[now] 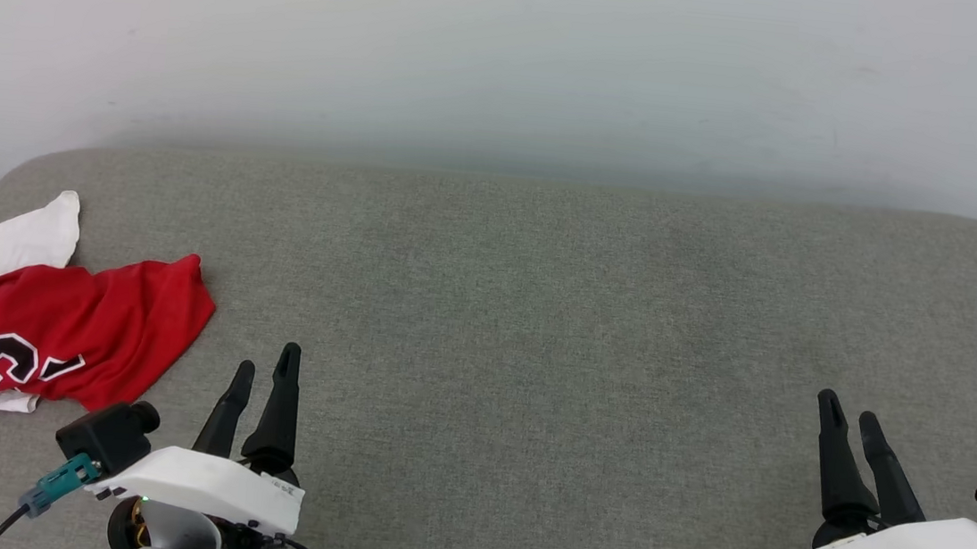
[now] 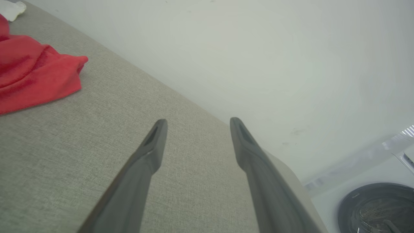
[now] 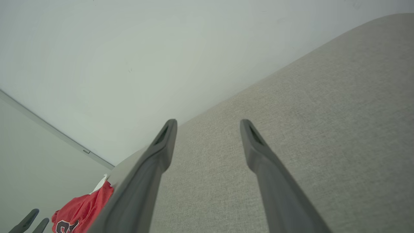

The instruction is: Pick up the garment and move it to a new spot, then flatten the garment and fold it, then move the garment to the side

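Garment (image 1: 72,315) lies crumpled at the left edge of the grey padded surface (image 1: 538,315); left gripper (image 1: 268,359) near it, right gripper (image 1: 848,408) well apart, both empty with jaws spread.

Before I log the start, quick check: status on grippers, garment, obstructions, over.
Left gripper open, empty. Right gripper open, empty. Crumpled red thin-fabric jersey, white sleeves, far left on grey fabric surface, untouched. No obstruction seen.

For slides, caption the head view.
Crumpled red jersey at left edge of grey surface; left tool and right tool open, empty.
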